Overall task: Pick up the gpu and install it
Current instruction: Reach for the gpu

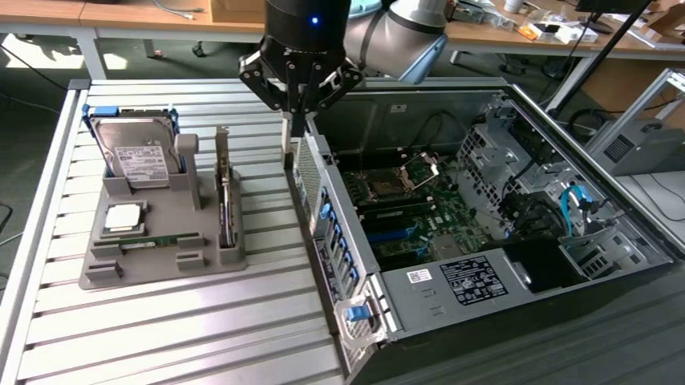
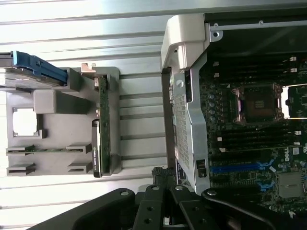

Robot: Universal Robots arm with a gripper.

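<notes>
The gpu (image 1: 224,196) stands on its long edge in a slot at the right side of the grey holder (image 1: 160,269), its metal bracket end toward the far side. In the wrist view the gpu (image 2: 101,125) appears as a thin green-edged card in the same slot. My gripper (image 1: 297,120) hangs above the table between the holder and the open computer case (image 1: 354,265), close over the case's rear wall. The black fingers (image 2: 158,178) are shut together with nothing between them. The gripper is apart from the gpu, to the exterior view's right of it.
In the holder also sit a silver hard drive (image 1: 134,152), a square processor chip (image 1: 123,216) and a slim green memory stick (image 1: 156,239). The case lies open with its motherboard (image 1: 412,212) facing up. The slatted metal table (image 1: 192,329) spreads around them.
</notes>
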